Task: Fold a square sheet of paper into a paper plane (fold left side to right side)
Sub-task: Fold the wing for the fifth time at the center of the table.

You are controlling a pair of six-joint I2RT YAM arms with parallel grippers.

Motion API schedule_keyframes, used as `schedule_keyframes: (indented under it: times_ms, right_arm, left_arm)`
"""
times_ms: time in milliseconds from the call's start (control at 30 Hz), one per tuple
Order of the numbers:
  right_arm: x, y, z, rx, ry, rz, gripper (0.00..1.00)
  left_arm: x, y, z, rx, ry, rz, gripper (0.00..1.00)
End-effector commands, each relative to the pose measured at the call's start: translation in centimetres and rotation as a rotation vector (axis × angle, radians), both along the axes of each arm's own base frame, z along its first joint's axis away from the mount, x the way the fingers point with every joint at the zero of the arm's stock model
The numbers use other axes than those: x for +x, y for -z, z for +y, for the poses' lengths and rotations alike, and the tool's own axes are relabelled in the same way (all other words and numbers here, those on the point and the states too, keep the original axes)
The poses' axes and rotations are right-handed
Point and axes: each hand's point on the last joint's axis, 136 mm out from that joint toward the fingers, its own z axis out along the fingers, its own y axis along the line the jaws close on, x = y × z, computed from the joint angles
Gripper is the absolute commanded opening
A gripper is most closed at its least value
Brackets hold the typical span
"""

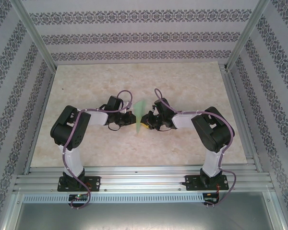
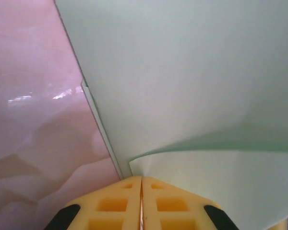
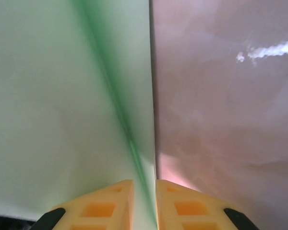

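The light green paper plane (image 1: 139, 114) stands on edge as a narrow pointed sliver at the middle of the table, between my two grippers. From the left, my left gripper (image 1: 132, 120) meets it. In the left wrist view its yellow pads (image 2: 110, 203) are pressed together at the gripper (image 2: 141, 178), in front of a curled flap of the paper (image 2: 192, 86). My right gripper (image 1: 145, 120) comes from the right. In the right wrist view the creased paper (image 3: 62, 105) runs down into the narrow slot of that gripper (image 3: 145, 182), which is partly open.
The marbled beige table top (image 1: 182, 81) spreads out on all sides of the grippers. Patterned walls and aluminium posts (image 1: 36, 33) close it in. A metal rail (image 1: 144, 179) with both arm bases runs along the near edge.
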Motion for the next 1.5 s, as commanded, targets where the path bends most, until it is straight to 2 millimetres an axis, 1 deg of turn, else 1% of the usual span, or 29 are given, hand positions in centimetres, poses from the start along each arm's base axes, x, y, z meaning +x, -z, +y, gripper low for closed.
schedule_keyframes:
  times_ms: [0, 100, 200, 300, 433, 600, 867, 1067, 1467]
  right_arm:
    - [0.0, 0.5, -0.4, -0.031, -0.007, -0.017, 0.2]
    - [-0.1, 0.8, -0.4, -0.035, -0.008, -0.013, 0.2]
    - [0.0, 0.8, -0.4, -0.033, -0.012, -0.014, 0.19]
    - [0.0, 0.8, -0.4, -0.036, -0.013, -0.013, 0.2]
    - [0.0, 0.8, -0.5, -0.038, -0.01, -0.014, 0.2]
    - [0.0, 0.7, -0.5, -0.042, -0.013, -0.013, 0.2]
    - [0.1, 0.5, -0.7, -0.049, -0.01, -0.021, 0.19]
    - [0.2, -0.3, -0.5, -0.032, -0.015, -0.032, 0.18]
    - [0.4, -0.9, 0.2, 0.0, -0.014, -0.04, 0.15]
  left_arm:
    - [-0.2, -2.2, 0.2, 0.016, 0.017, -0.056, 0.12]
    - [-0.1, -3.2, 0.4, 0.02, 0.015, -0.074, 0.13]
    - [-0.2, -3.7, 0.3, 0.015, 0.02, -0.081, 0.13]
    - [-0.5, -3.6, 0.2, 0.002, 0.027, -0.071, 0.13]
    - [-1.2, -3.0, -0.3, -0.01, 0.048, -0.05, 0.12]
    - [-2.1, -2.2, -1.4, -0.036, 0.074, -0.028, 0.12]
    - [-2.3, -0.9, -2.3, -0.03, 0.089, -0.004, 0.13]
    - [-2.4, 0.9, -1.7, 0.018, 0.073, 0.018, 0.12]
    - [-2.4, 1.9, -1.3, 0.04, 0.057, 0.025, 0.08]
